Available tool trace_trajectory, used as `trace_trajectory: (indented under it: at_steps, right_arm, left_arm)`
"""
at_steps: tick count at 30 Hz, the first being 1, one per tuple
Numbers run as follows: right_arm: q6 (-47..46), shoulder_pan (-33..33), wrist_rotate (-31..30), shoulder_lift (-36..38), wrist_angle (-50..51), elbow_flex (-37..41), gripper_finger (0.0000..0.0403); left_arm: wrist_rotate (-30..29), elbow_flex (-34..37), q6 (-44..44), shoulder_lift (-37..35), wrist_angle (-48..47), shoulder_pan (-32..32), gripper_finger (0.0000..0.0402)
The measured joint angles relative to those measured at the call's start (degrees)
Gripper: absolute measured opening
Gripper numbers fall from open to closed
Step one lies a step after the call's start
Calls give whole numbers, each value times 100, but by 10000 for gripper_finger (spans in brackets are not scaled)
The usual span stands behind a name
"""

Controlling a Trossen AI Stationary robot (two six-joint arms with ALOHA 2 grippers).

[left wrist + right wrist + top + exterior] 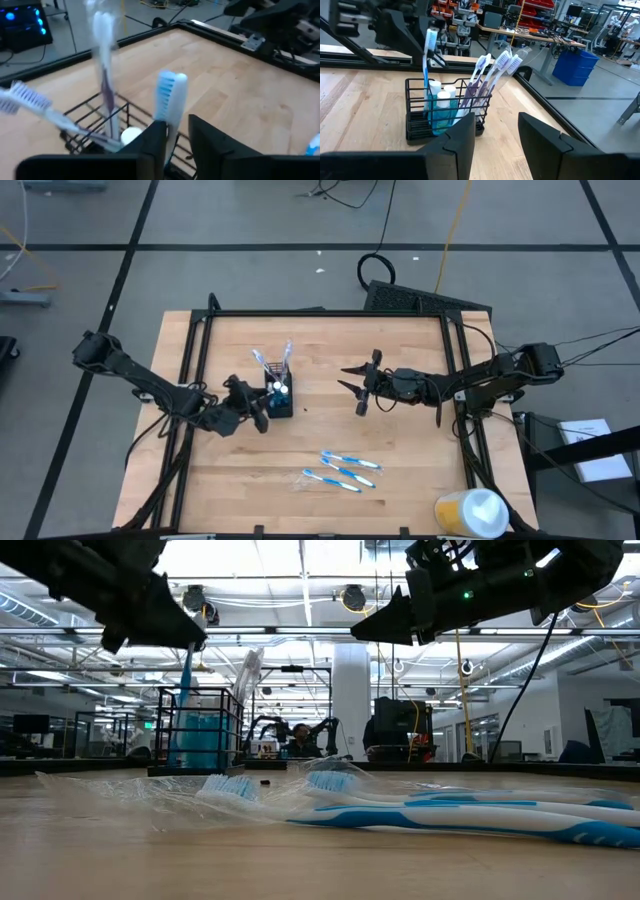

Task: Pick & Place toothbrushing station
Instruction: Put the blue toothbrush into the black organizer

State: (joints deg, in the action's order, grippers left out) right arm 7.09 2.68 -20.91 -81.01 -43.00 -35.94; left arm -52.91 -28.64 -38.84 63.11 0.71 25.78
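Loose toothbrushes (450, 815): seen closest up in the low view, three blue-and-white ones lying flat on the table (400, 350), inside what looks like clear wrapping. From above they are found near the front edge, well apart from the holder.

Holder (279, 400): small black wire rack, upright, left of the table's middle. It is loaded with three white-capped blue tubes (440, 107) and a few brushes leaning out toward the back.

Upright brush (170, 107): blue-and-white, bristles up, standing in the holder at the left hand's side.

Left hand (262, 411): moving right beside the holder. In its wrist view the upright brush's handle is seen running down between the two fingers (155, 145), which are spread only a little. Whether the handle is actually pinched or just sitting in the gap can't be made out, so that one's left unsettled.

Right hand (352, 386): held above the table near the middle, pointed at the holder and well apart from it. Its fingers are parted with nothing between them.

Yellow-and-white container (472, 512): lying at the front right corner, away from everything else.
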Motion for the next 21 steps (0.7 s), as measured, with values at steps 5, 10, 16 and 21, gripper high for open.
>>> trace_trajectory:
  at_steps: [5, 10, 16, 21]
  right_arm:
    - [-35, 54, 0, 0, 0, 0, 142]
    - [-26, 193, 0, 0, -6, 0, 145]
    - [-22, 297, 2, 0, -31, 0, 146]
    - [-22, 306, 2, 0, -42, 0, 146]
  left_arm:
    - [127, -248, 413, -126, -32, 0, 147]
    - [440, -270, 613, -300, -239, 0, 197]
    - [443, -271, 370, -329, -563, 0, 213]
    - [442, -271, 426, -334, -433, 0, 210]
